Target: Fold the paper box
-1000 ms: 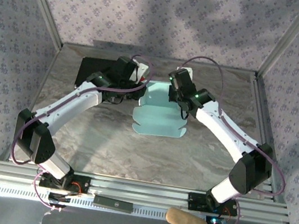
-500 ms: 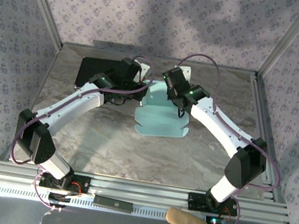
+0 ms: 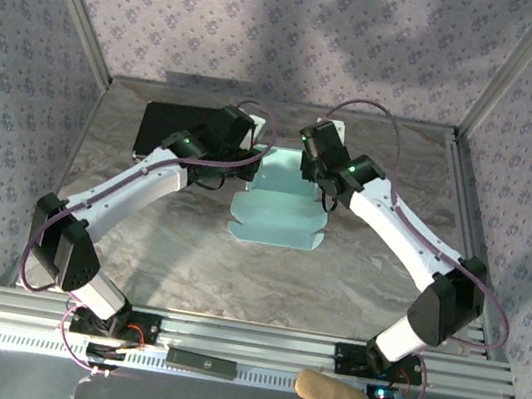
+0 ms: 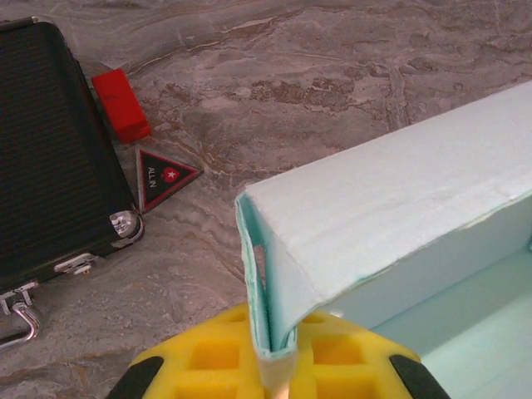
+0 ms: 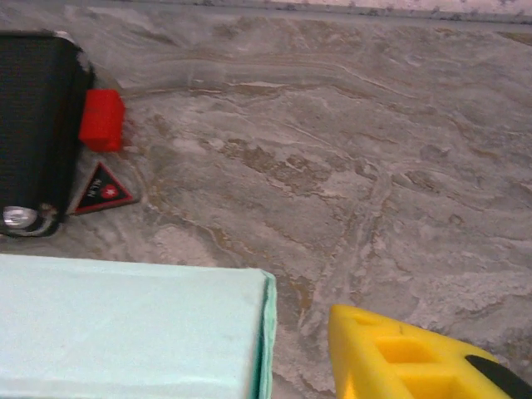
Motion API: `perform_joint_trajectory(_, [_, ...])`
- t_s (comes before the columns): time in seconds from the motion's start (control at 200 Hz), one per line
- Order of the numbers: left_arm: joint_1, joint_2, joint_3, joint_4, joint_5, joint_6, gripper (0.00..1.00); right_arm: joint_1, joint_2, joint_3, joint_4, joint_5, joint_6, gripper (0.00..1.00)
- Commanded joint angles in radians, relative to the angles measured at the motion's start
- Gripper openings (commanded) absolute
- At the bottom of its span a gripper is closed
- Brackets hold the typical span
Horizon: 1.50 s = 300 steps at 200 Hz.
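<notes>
The paper box is pale light-blue card held up above the table's middle back, its near flaps spread flat and its far wall folded upright. My left gripper is at the wall's left end. In the left wrist view it is shut on the doubled card of the box at that corner. My right gripper is at the wall's right end. In the right wrist view its one visible yellow finger stands apart from the box's edge, so it is open and holds nothing.
A black case lies at the back left, just beyond the left gripper. A red block and a triangular sticker sit beside it. A tan roll and a dark bar rest on the front rail.
My right gripper has opened and let go of the box's right end. The box has shifted slightly left. My left gripper stays shut on its corner.
</notes>
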Motion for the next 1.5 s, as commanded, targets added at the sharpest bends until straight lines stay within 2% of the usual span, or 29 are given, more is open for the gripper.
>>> perform_joint_trajectory(0.0, [-0.019,0.009,0.053,-0.02,0.023,-0.005,0.0,-0.013,-0.05,-0.027,0.049,-0.075,0.011,0.46])
perform_joint_trajectory(0.14, [-0.02,0.017,0.063,-0.028,0.024,-0.007,0.0,-0.013,-0.06,-0.04,0.059,-0.084,0.008,0.46])
perform_joint_trajectory(0.475, [-0.02,0.023,0.057,-0.019,0.022,-0.013,0.0,0.027,-0.004,-0.025,-0.008,0.078,0.06,0.14])
perform_joint_trajectory(0.615, [-0.03,0.033,0.018,0.045,0.0,-0.042,0.0,0.045,0.027,-0.013,-0.052,0.136,0.105,0.09])
perform_joint_trajectory(0.69, [-0.048,0.049,-0.004,0.077,-0.052,-0.051,0.0,0.048,0.042,-0.027,-0.056,0.149,0.128,0.1])
perform_joint_trajectory(0.76, [-0.062,0.061,-0.051,0.14,-0.095,-0.061,0.0,0.051,0.047,-0.063,-0.034,0.164,0.14,0.19])
perform_joint_trajectory(0.844, [-0.064,0.083,-0.104,0.21,-0.106,-0.078,0.0,0.052,0.04,-0.128,0.023,0.169,0.141,0.24])
perform_joint_trajectory(0.944, [-0.064,0.113,-0.148,0.282,-0.098,-0.08,0.0,0.047,0.041,-0.189,0.105,0.142,0.134,0.25])
perform_joint_trajectory(1.034, [-0.062,0.149,-0.153,0.303,-0.072,-0.084,0.0,0.043,0.073,-0.204,0.111,0.138,0.147,0.19])
perform_joint_trajectory(1.099, [-0.059,0.171,-0.162,0.322,-0.061,-0.084,0.0,0.041,0.101,-0.208,0.111,0.141,0.164,0.18])
perform_joint_trajectory(1.239, [-0.054,0.214,-0.17,0.339,-0.057,-0.085,0.0,0.035,0.133,-0.243,0.136,0.145,0.197,0.26])
perform_joint_trajectory(1.379, [-0.048,0.229,-0.185,0.352,-0.056,-0.083,0.0,0.019,0.073,-0.344,0.229,0.092,0.188,0.36])
perform_joint_trajectory(1.494, [-0.045,0.249,-0.171,0.34,-0.057,-0.082,0.0,0.006,0.072,-0.36,0.244,0.059,0.185,0.34])
